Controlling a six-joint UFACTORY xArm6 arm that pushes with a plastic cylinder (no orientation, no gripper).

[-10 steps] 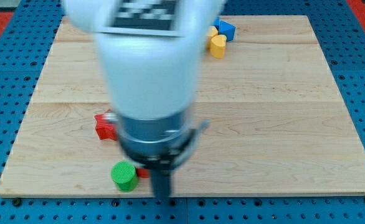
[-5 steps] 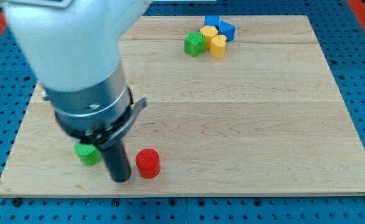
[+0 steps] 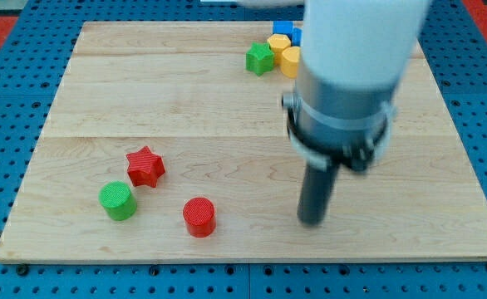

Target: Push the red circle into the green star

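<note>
Right of the ribbed red circle (image 3: 199, 217), well apart, my tip (image 3: 312, 221) touches bare pale wood, handless.

Two red blocks (image 3: 145, 166), two green (image 3: 117, 200), two yellow (image 3: 291, 60), two blue (image 3: 283, 28)

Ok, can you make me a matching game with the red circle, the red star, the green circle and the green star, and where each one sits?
Things:
1. red circle
2. red star
3. green circle
4. green star

Places:
A. near the view's top, beside the yellow blocks
B. farthest toward the view's left
C. nearest the view's bottom edge, left of my tip
D. just above the green circle and the red circle

Pairs: 1-C, 2-D, 3-B, 4-A
</note>
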